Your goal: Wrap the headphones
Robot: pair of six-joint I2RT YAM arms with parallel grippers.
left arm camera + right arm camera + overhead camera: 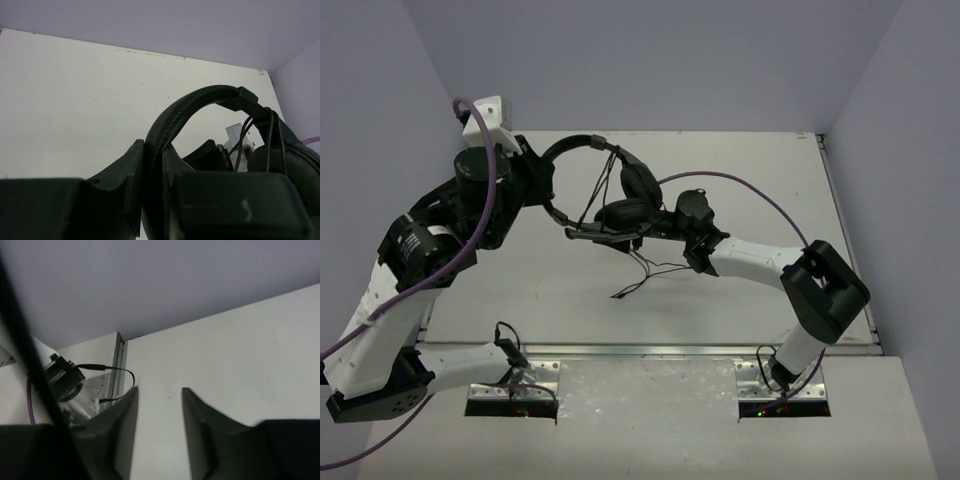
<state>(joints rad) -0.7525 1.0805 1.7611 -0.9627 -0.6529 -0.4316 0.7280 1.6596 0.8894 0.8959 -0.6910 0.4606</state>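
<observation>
The black headphones (625, 212) hang above the middle of the table, headband (578, 143) arching toward the back left and both earcups close together. My left gripper (540, 188) is shut on the headband (200, 100), which passes between its fingers (131, 170). An earcup (295, 165) and thin cable strands (270, 135) show on the right of that view. The thin black cable (638, 280) dangles onto the table below the earcups. My right gripper (640, 236) sits just right of the earcups, open (159, 390) with only bare table between its fingers. A blurred black strand (25, 355) crosses its view at left.
A white mount (485, 120) sits on the left arm's wrist. Purple robot cables (750, 190) loop over the right arm and along the left arm. A metal rail (650, 350) runs along the table's near edge, and walls close in the back and sides.
</observation>
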